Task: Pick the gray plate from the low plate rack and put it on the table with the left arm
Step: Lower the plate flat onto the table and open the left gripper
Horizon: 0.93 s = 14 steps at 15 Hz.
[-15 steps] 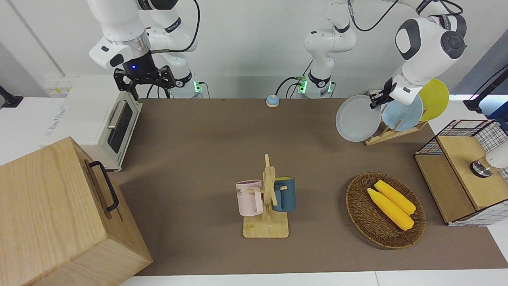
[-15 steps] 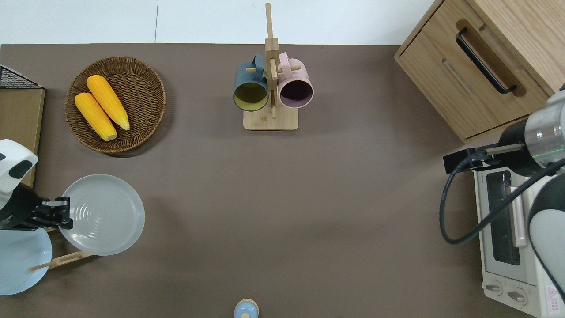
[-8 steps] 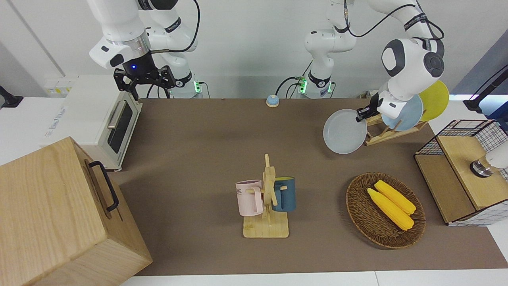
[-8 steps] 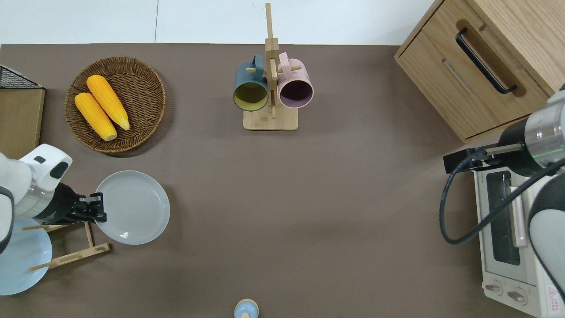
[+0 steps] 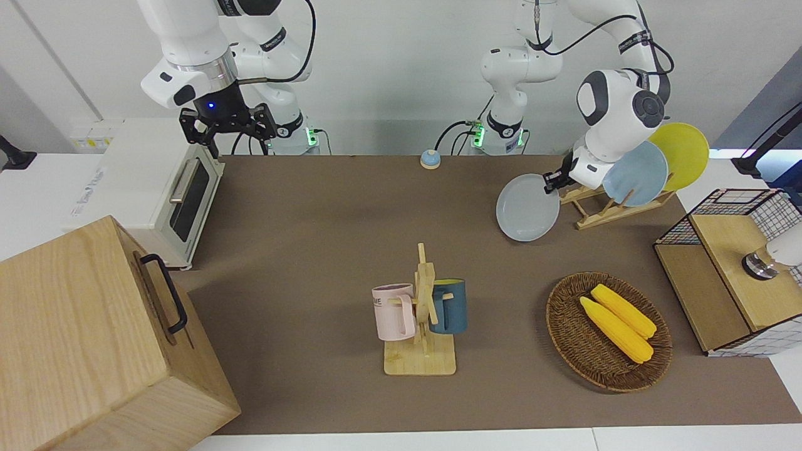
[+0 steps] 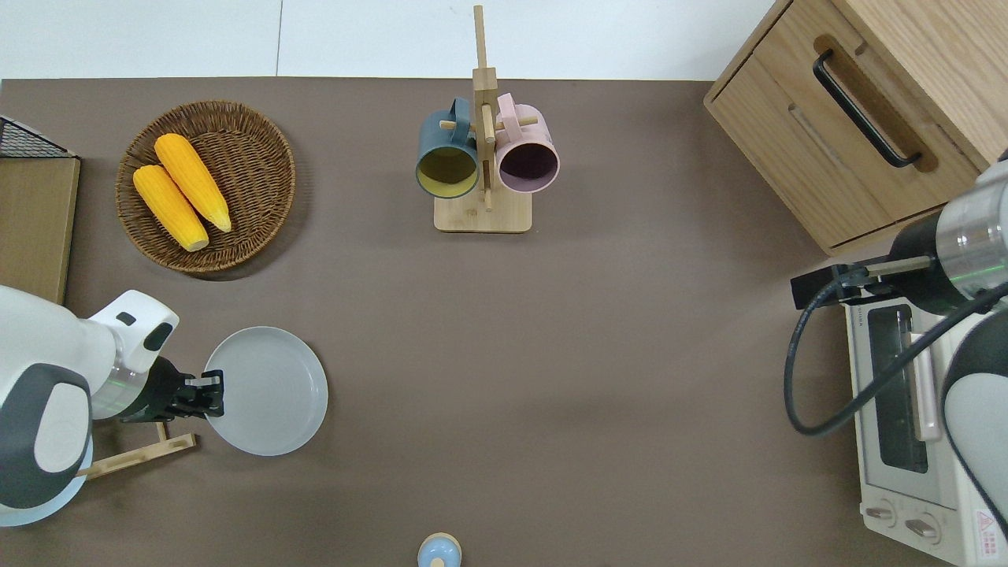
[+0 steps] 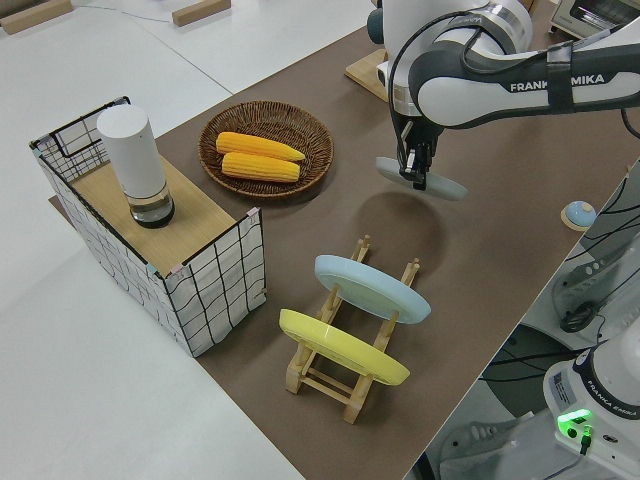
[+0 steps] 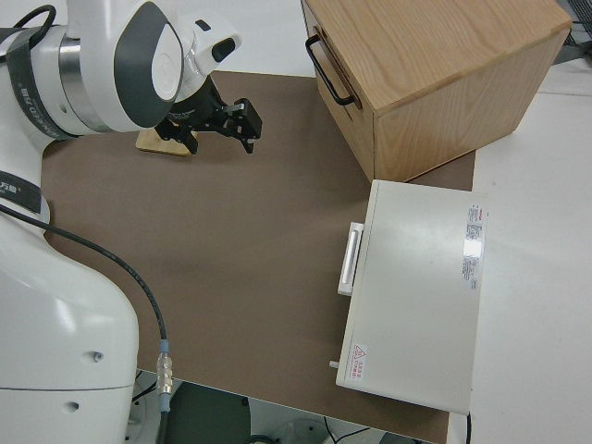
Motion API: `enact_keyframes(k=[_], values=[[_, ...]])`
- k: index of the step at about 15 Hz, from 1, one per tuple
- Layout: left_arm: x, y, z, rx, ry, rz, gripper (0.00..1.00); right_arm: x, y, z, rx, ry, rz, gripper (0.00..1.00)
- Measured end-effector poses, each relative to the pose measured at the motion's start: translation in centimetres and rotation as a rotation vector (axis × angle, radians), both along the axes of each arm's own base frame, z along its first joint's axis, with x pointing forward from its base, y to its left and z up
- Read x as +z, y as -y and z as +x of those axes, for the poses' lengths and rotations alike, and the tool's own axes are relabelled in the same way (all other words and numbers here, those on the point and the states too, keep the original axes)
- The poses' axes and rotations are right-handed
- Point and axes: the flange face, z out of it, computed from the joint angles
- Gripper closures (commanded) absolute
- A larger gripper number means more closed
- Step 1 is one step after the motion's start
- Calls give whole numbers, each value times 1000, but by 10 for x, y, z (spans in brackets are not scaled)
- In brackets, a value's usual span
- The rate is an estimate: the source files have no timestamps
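Note:
The gray plate (image 5: 527, 208) (image 6: 268, 391) (image 7: 425, 180) hangs almost flat a little above the table (image 5: 313, 219), casting a shadow on it. My left gripper (image 5: 552, 181) (image 6: 206, 391) (image 7: 417, 175) is shut on the plate's rim, on the edge toward the rack. The plate is clear of the low plate rack (image 5: 601, 210) (image 6: 142, 453) (image 7: 350, 370), which holds a light blue plate (image 5: 636, 174) and a yellow plate (image 5: 680, 147) leaning in its pegs. The right arm is parked, its gripper (image 8: 250, 128) open.
A wicker basket (image 5: 567, 338) with two corn cobs lies farther from the robots than the plate. A mug tree (image 5: 423, 313) with two mugs stands mid-table. A wire basket (image 5: 733, 263), a wooden drawer box (image 5: 94, 338), a toaster oven (image 5: 169, 194) and a small blue bell (image 5: 430, 158) line the table's edges.
My left gripper has carried the gray plate off the rack toward the table's middle, lowering it and turning it flatter. The right arm has not moved.

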Motion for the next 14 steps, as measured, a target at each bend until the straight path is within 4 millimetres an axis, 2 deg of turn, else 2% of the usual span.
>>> enact_keyframes(k=[2, 5, 6, 7, 8, 9, 11, 14], values=[[-11, 7, -8, -3, 9, 6, 1000, 0, 0, 0, 0, 0, 0, 17], [-16, 8, -14, -2, 16, 8, 1000, 0, 0, 0, 0, 0, 0, 17], [-18, 8, -16, -1, 17, 9, 959, 0, 0, 0, 0, 0, 0, 17], [-21, 8, -17, 0, 15, 9, 721, 0, 0, 0, 0, 0, 0, 17], [-22, 8, -18, 0, 14, 9, 405, 0, 0, 0, 0, 0, 0, 17], [-24, 8, -19, 0, 11, 10, 265, 0, 0, 0, 0, 0, 0, 17], [-32, 8, -23, 0, -8, 10, 200, 0, 0, 0, 0, 0, 0, 17], [-39, 8, -24, 0, -15, 10, 174, 0, 0, 0, 0, 0, 0, 17]])
